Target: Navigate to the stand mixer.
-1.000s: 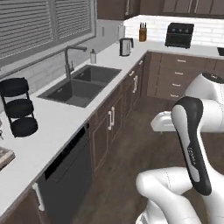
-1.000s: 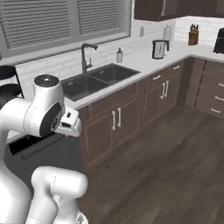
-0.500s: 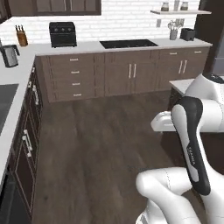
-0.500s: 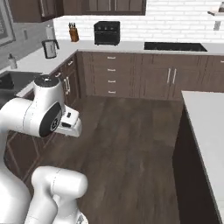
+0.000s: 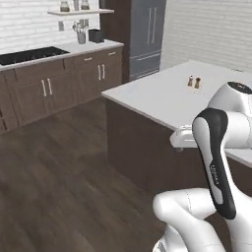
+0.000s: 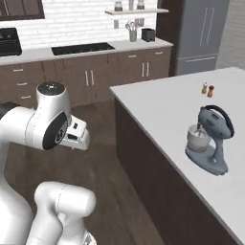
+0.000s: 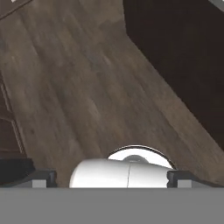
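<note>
The mixer (image 6: 209, 139) stands on the pale top of the island table (image 6: 158, 103), at about 3 o'clock in the right base view, near the table's near long edge. It is blue-grey, with its rounded head over a pale bowl and a flat base under it. Two small shakers (image 6: 207, 89) stand close together on the same table at about 12 o'clock from the mixer, well apart from it. In the left base view the shakers (image 5: 193, 82) sit toward 1 o'clock on the table (image 5: 157, 96), and the arm (image 5: 216, 162) rises at 4 o'clock in front of the table's near end.

Behind the island, a run of dark wood cabinets (image 6: 95, 74) carries a black cooktop (image 6: 82, 48) at 11 o'clock in the right base view, with a jar of utensils (image 6: 132, 32) and a dark toaster (image 6: 149, 34) at 12 o'clock, under a wall shelf (image 6: 137, 10). A tall grey fridge (image 6: 203, 36) stands at 1 o'clock.

The claw (image 7: 111, 177) points down at the dark plank floor (image 7: 87, 87), with its two dark tips at the lower left and lower right of the hand view, set wide apart and with nothing between them. The island's dark side panel (image 7: 183, 57) fills the 1 o'clock corner of that view.
</note>
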